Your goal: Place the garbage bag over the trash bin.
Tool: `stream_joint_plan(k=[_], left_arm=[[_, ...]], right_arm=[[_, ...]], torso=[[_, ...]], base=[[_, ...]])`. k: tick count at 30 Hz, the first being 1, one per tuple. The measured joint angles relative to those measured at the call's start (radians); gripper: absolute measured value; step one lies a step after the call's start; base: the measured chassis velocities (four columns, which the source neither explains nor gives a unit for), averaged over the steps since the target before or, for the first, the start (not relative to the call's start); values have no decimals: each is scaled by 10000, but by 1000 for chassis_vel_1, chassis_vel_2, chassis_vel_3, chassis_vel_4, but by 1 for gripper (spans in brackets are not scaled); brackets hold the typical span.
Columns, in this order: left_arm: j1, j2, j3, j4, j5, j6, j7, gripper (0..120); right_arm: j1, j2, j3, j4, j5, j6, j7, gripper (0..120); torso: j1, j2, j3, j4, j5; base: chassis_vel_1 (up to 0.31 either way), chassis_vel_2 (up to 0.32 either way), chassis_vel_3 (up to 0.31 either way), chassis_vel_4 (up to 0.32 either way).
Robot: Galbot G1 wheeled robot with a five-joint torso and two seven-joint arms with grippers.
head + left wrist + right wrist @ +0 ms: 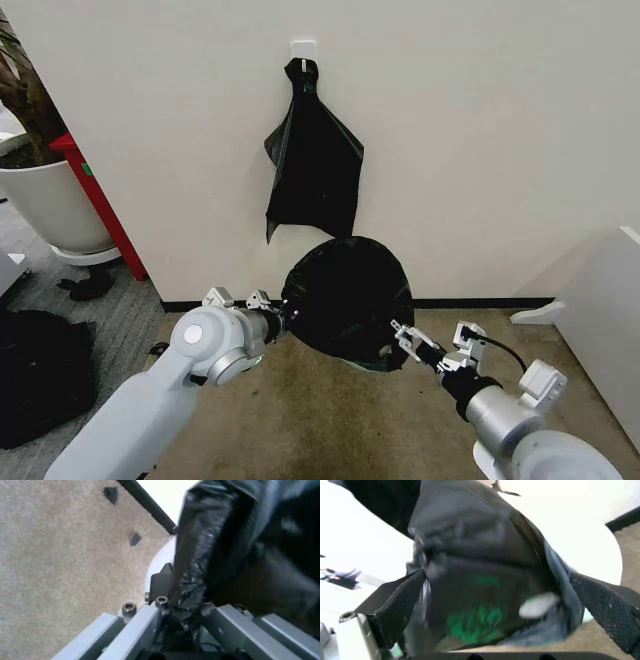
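The glossy black garbage bag [345,298] is stretched into a round dome low against the wall. It hides most of the trash bin, of which a white curved side [159,560] and a white wall [597,555] show in the wrist views. My left gripper [276,316] is at the dome's left edge, shut on a crumpled fold of the bag [187,592]. At the lower right edge is my right gripper [406,340]. Its black padded fingers [402,600] are spread wide with the bag's plastic [480,573] bulging between them.
A knotted black bundle [312,170] hangs from a wall hook above the dome. A large white plant pot [50,200] and a red panel [100,205] stand at the left, a dark heap [40,385] lies on the floor there, and a white panel [605,320] stands at the right.
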Motion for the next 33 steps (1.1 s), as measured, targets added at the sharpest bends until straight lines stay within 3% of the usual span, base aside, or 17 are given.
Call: stream_joint_plan(k=[10,15,21,22,28,29,33], left_arm=[[-22,-49,154,305,486,219,18,0],[44,39,244,504,1195,535,478,0],[887,604,290,575,4061,1209,3204,0],[887,604,290,575,4061,1209,3204,0],[1476,1128,490,891,7409,593,6669,0],[1476,1128,490,891,7409,593,6669,0],[1706,1496,648,1175,9495,-554,8771,0]], right_arm=[[8,-115,-37,0,215,22,-888,100],[146,-273,500,1,326,7,-1240,100],[1067,-1391,2444,3,1922,-410,-1202,100],[1067,-1391,2444,3,1922,-410,-1202,100],[1621,-3314,3534,-1953,3015,-1643,-4252,100],[1621,-3314,3534,-1953,3015,-1643,-4252,100],[1946,-4376,2973,-3346,2634,-1993,-6281,100]], torso=[[0,0,0,-2,0],[0,0,0,-4,0],[0,1,1,1,-2],[0,1,1,1,-2],[0,2,1,-1,1],[0,2,1,-1,1],[0,1,1,0,1]], base=[[0,0,0,0],[0,0,0,0],[0,0,0,0],[0,0,0,0],[0,0,0,0],[0,0,0,0],[0,0,0,0]])
